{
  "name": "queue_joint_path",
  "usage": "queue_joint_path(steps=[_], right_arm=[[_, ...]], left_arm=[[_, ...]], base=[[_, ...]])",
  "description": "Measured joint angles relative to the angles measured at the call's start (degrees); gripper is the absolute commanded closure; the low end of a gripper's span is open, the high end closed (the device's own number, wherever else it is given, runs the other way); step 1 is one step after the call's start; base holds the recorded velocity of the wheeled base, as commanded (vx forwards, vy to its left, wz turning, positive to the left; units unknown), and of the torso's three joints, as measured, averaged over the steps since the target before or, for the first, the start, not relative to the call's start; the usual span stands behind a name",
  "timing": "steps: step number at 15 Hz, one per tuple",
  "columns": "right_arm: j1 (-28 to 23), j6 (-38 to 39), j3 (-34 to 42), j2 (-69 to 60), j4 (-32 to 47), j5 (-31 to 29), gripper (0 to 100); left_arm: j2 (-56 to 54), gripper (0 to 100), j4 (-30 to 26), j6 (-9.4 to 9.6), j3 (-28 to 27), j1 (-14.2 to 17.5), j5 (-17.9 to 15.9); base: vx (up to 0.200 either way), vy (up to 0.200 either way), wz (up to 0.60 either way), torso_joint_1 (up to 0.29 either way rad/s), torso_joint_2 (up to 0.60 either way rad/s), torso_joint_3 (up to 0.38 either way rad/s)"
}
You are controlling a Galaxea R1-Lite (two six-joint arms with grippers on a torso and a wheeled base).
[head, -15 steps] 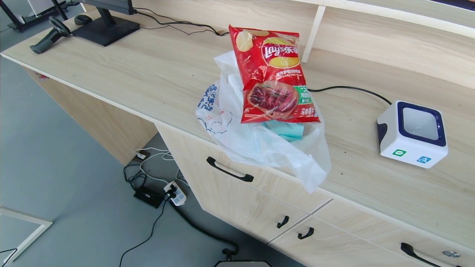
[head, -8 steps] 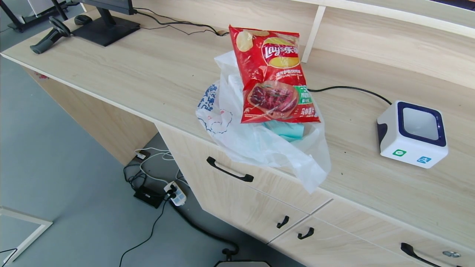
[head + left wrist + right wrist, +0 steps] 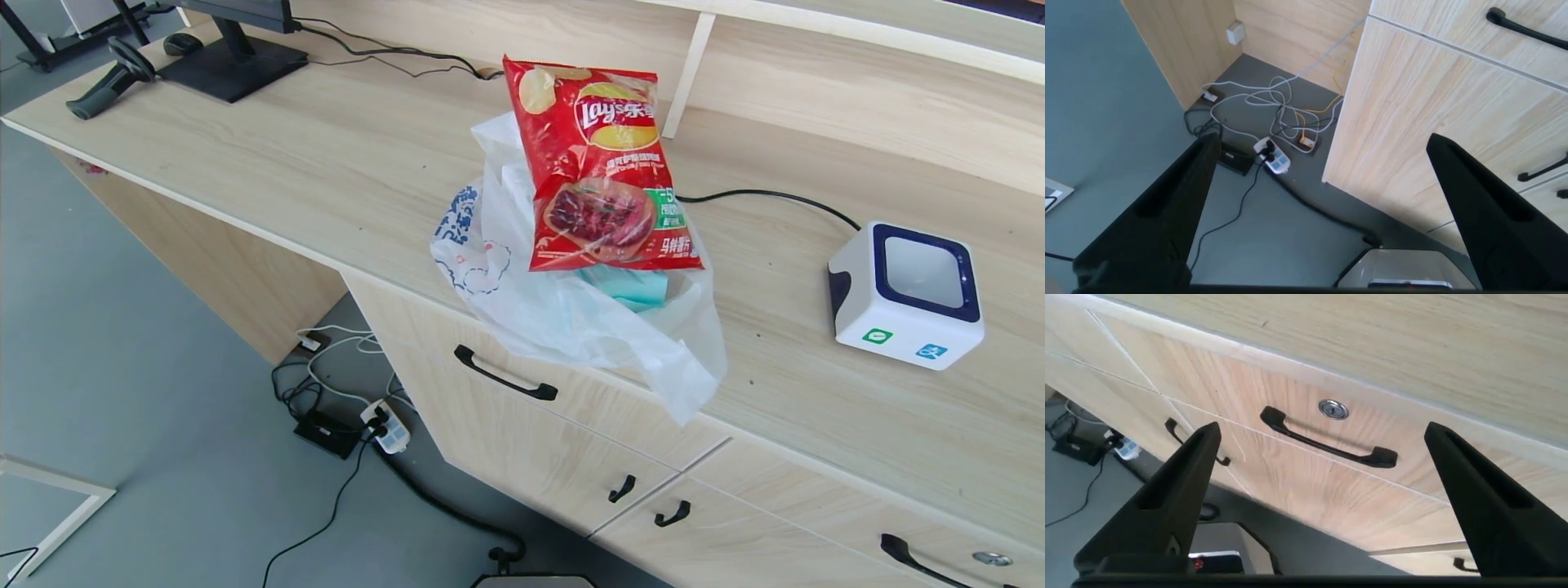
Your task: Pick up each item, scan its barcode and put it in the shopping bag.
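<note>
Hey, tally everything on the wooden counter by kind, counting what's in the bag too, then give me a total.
chip bag: 1
shopping bag: 1
teal pack in the bag: 1
scanner box: 1
handheld scanner: 1
monitor stand: 1
mouse: 1
Total: 7

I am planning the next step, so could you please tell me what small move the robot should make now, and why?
Probably lift the right gripper to counter height, toward the chip bag. It and the left gripper are open and low by the drawer fronts, while the chip bag stands mostly out of the shopping bag and might need pushing down.
</note>
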State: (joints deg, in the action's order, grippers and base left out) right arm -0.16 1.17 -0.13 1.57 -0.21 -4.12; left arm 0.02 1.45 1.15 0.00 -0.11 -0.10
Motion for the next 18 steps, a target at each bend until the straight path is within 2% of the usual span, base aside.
queue_joint_path(steps=[12, 18], right_arm=[[-1.1, -2.56, 0.04, 1.37, 0.13, 0.05, 0], [-0.02, -0.35, 0.04, -1.35, 0.05, 0.0, 0]], left_arm=[[0.0, 0, -0.06, 0.18, 0.0, 0.0, 0.0], [0.0, 0, -0.09, 0.07, 0.0, 0.04, 0.0]], base=[[0.0, 0.0, 0.0, 0.0, 0.0, 0.0], [0.0, 0.0, 0.0, 0.0, 0.0, 0.0]])
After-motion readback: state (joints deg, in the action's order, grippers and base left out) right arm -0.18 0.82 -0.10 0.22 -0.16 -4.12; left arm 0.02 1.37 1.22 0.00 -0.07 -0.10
